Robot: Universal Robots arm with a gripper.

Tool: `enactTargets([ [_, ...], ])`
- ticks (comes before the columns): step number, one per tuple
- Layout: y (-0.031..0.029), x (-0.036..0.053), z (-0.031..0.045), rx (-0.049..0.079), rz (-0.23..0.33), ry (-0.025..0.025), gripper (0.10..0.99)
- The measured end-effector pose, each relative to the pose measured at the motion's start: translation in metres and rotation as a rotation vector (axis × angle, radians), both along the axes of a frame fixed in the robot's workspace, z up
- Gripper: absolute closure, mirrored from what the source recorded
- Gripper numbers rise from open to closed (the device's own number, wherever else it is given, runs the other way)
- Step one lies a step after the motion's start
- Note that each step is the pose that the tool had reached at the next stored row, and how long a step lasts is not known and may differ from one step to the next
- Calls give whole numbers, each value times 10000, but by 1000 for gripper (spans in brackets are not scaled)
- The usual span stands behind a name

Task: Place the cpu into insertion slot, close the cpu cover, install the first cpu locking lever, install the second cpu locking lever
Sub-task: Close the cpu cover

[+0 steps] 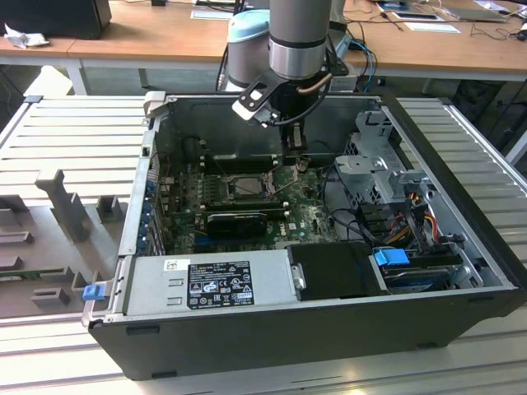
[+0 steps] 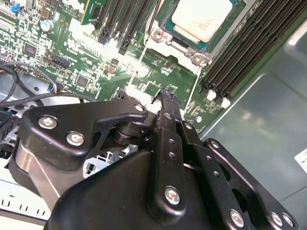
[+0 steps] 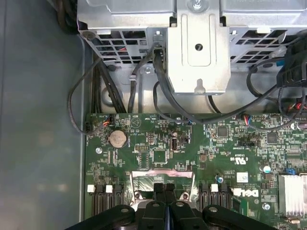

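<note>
I read my end effector [image 2: 168, 97] as pinched shut on nothing over the green board [image 2: 158, 64], near the cpu [image 2: 204, 17] framed by the cpu cover [image 2: 178, 47].

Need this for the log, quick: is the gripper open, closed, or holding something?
The gripper is closed, fingers together, nothing between them, low over the motherboard near the cpu.

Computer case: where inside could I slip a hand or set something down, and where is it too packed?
Free: the bare grey case panel bordered by the green board and drive cage; the ribbed table beside the case. Crowded: around the cage's cables, and where the claw hangs.
</note>
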State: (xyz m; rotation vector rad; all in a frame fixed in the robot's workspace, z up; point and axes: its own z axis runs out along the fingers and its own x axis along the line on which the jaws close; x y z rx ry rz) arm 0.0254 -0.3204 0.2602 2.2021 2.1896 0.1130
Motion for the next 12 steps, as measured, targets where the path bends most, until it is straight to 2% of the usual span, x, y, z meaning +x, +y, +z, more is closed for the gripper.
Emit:
enactTargets([
  [2,-1,36,-17,-2,1,36,980],
  [3,-1,71,-27,-4,0,80,980],
  [5,-1,112,-36,-4,17,118,980],
  [12,-1,197,-45,-4,231,132,980],
])
